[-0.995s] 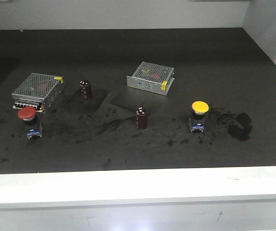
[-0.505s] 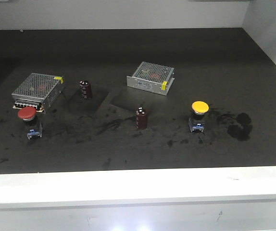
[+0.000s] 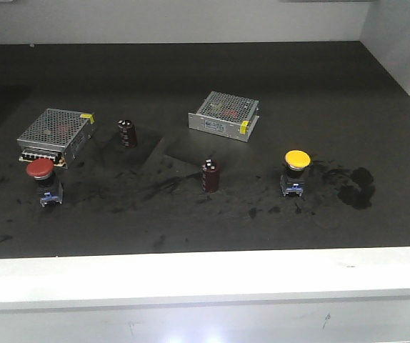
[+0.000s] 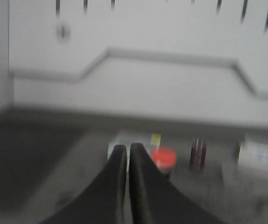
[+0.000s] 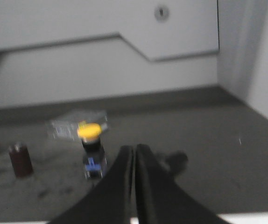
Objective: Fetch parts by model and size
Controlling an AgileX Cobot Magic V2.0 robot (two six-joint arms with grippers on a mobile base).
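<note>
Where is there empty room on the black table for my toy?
Bare: the back strip behind the left mesh box and right mesh box; the front strip between red button, yellow button and white ledge. Crowded: around the left mesh box.

Red button stands upright at nine o'clock of the front view, a domed red cap over a black body and blue base; yellow button stands upright at three o'clock, same build, yellow cap; the two are well apart.

Front view high above table, wrist views low, facing wall
</note>
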